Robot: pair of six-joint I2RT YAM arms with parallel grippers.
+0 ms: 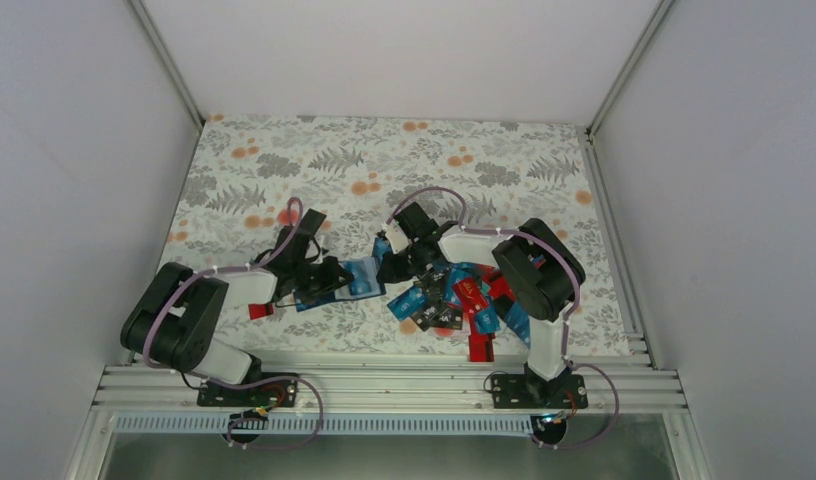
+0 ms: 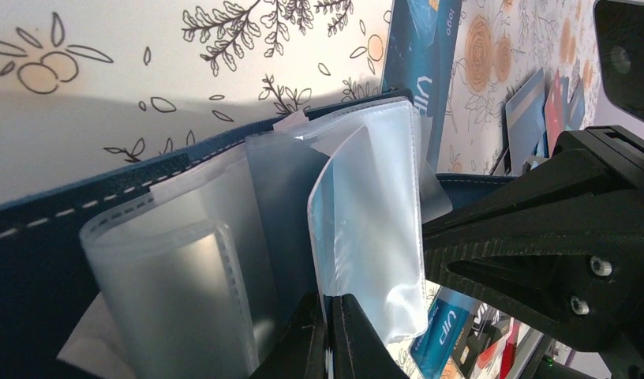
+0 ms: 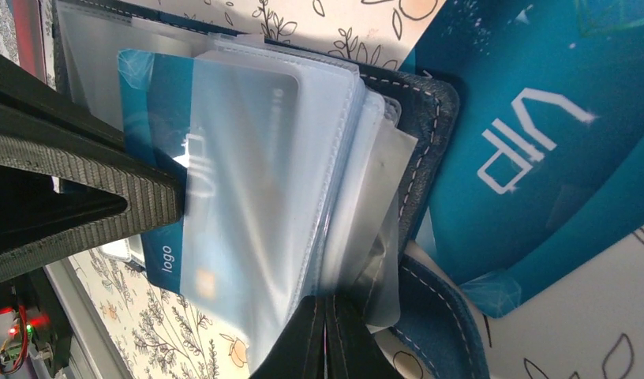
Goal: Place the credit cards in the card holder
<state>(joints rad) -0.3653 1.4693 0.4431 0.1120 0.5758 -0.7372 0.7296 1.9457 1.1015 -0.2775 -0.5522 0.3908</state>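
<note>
You have the left gripper [image 2: 328,335] and right gripper [image 3: 327,335] each pinched shut on clear sleeves [image 2: 374,237] of the open holder [image 3: 433,110] mid-table, with one teal card [image 3: 162,253] partly in and the loose cards [image 1: 464,300] at its 3 o'clock yet to go.

In the left wrist view, only the tips of the left gripper [image 2: 328,335] are seen, the rest being cut off by the bottom edge. The card holder [image 2: 19,276] is cropped at the left and bottom. In the right wrist view, the right gripper [image 3: 327,335] is likewise cropped at the bottom. A card [image 3: 153,95] is blurred behind the clear sleeves [image 3: 319,158], and a teal VIP card [image 3: 540,142] is cut by the top and right edges. From above, part of the credit cards [image 1: 454,300] is hidden under the right arm [image 1: 539,270]; their print is too small to be read.
</note>
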